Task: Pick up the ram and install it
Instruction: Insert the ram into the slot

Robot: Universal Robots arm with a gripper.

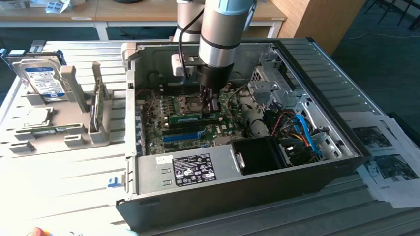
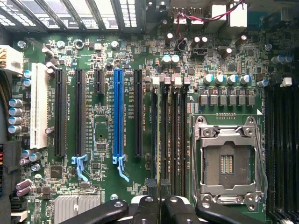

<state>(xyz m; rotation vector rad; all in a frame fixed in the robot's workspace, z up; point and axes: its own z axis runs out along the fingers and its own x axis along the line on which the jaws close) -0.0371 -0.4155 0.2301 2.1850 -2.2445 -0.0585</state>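
Observation:
The ram (image 1: 190,118), a narrow green stick, stands on its long edge among the memory slots beside the CPU socket (image 1: 190,103) inside the open computer case. My gripper (image 1: 210,112) reaches straight down onto the end of the ram towards the exterior view's right, its fingers closed around the top edge. In the wrist view the gripper (image 2: 159,203) sits over the dark memory slots (image 2: 169,135), its black fingers (image 2: 150,205) close together. The ram is edge-on there and hard to pick out from the slots.
A long blue slot (image 2: 117,112) and black expansion slots lie beside the memory slots. The case walls (image 1: 328,83) and a cable bundle (image 1: 302,132) hem the arm in. A grey fixture (image 1: 66,123) holding a hard drive (image 1: 43,78) stands on the exterior view's left, papers (image 1: 387,157) on its right.

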